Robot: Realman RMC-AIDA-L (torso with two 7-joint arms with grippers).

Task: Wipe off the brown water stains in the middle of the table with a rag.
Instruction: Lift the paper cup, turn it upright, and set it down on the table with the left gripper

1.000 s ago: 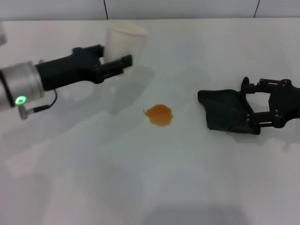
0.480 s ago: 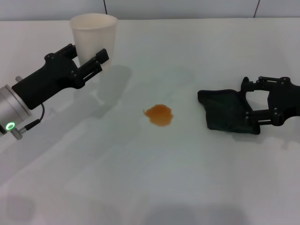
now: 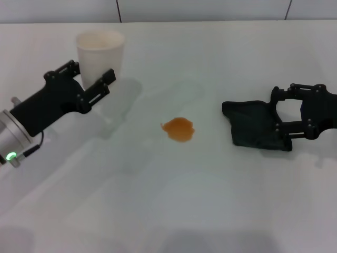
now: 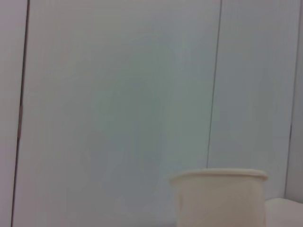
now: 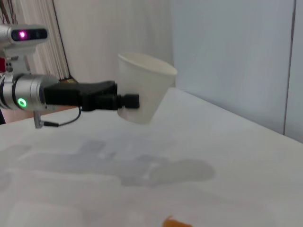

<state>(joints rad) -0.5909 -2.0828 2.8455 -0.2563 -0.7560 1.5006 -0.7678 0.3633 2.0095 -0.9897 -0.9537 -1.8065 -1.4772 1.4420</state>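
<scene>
One orange-brown blotch, the brown water stains [image 3: 179,129], sits alone at the centre of the white surface [image 3: 174,211], with bare tabletop all round it. From that blotch the rag [image 3: 254,130] lies at three o'clock, well apart, a dark crumpled cloth flat on the surface with its long side running roughly from nine to three o'clock. The right hand [image 3: 281,118] is at the rag's three o'clock edge, its black fingers spread over the cloth's near border; they have not closed on the fabric, so the cloth is not held.

At about ten o'clock from the stain, well clear of it, the left hand [image 3: 89,84] holds a white paper cup [image 3: 100,55] upright between its fingers, close to the far edge of the surface; the right wrist view shows the same cup [image 5: 144,87] clamped in that hand, appearing tilted, with a sliver of the stain at that picture's lower edge.

On this showing the right arm is the one placed for the wipe: the rag is under its hand, and the stain lies straight along the nine o'clock line from it. The coming move would likely be a secure pinch on the cloth, then a drag toward nine o'clock across the open gap.
</scene>
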